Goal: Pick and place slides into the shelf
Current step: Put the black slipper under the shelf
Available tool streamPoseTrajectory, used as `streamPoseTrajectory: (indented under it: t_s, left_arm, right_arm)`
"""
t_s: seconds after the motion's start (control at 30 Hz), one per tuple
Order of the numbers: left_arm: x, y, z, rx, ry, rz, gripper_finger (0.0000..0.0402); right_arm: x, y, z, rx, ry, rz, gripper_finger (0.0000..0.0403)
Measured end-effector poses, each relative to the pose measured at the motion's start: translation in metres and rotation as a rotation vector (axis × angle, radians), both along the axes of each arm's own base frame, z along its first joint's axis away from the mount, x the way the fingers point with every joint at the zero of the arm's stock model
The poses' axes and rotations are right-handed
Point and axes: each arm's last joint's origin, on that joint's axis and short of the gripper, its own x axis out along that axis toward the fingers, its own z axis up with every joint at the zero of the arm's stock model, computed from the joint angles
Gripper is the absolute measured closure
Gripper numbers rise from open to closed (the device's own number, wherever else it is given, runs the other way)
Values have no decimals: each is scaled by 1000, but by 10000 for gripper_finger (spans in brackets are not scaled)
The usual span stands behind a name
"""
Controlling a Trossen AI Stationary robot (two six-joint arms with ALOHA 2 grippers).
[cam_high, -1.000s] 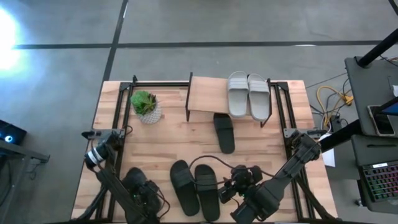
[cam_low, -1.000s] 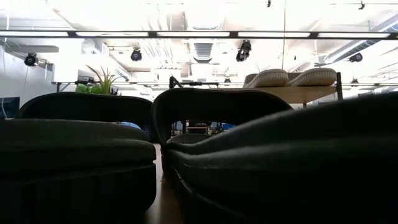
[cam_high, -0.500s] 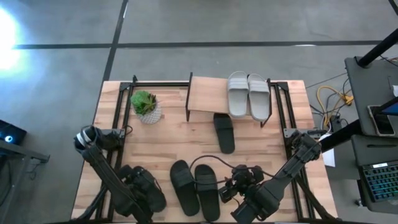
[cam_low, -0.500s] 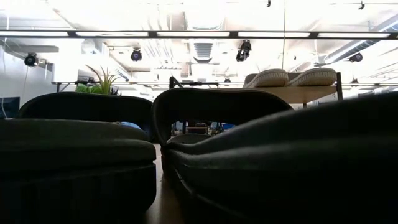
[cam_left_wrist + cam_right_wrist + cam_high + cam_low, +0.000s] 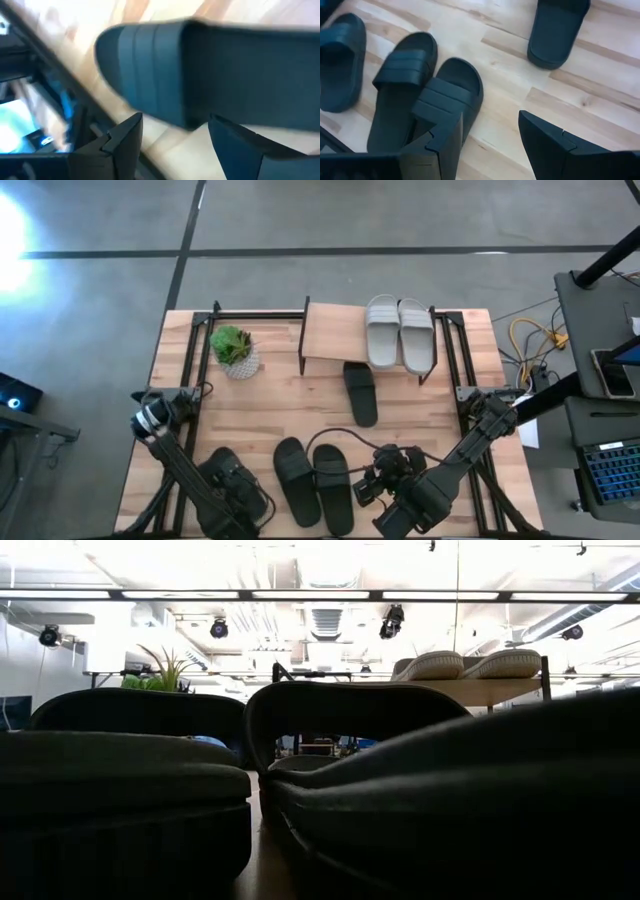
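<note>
Both sets of jaws stand apart with nothing clamped, as I read it from the wrist views. My left gripper hangs low over the desk's near left corner, close above a black slide that fills its wrist view. My right gripper sits near the desk's front edge, just beside a pair of black slides lying side by side at front centre. A fourth black slide lies partly under the shelf, which stands at the far middle of the desk. Two light grey slides rest side by side on the shelf's plank top, at its right end. A small potted plant stands left of the shelf.
</note>
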Motion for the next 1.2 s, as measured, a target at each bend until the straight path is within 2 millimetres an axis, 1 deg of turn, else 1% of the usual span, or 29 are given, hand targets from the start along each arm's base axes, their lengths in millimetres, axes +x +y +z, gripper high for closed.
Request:
streamPoseTrajectory:
  t_s: [0.1, 0.2, 0.3, 0.43, 0.6, 0.8, 0.93, 1.2]
  left_arm:
    - [4, -4, -6, -5, -43, 22, 190]
    - [5, -4, -10, 24, -31, 23, 190]
    - [4, -2, -11, 53, -9, 17, 190]
    - [4, -3, -18, 84, 28, -10, 190]
    - [5, -5, -30, 110, 75, -59, 190]
    - [3, -2, -39, 130, 117, -105, 195]
    - [-2, 4, -50, 169, 161, -102, 227]
    - [-8, 13, -60, 204, 214, -148, 332]
  right_arm:
    - [0, 0, 0, 9, 7, 0, 218]
    - [-1, 0, 0, 30, 25, -1, 218]
    - [-2, 1, 0, 60, 51, 0, 218]
    - [-2, 1, 0, 82, 55, -15, 218]
    - [-2, 1, 0, 82, 54, -15, 218]
    - [-2, 0, 1, 46, 21, -14, 218]
    - [-1, 0, 1, 15, -3, -11, 218]
    - [-1, -1, 2, -17, 0, 20, 218]
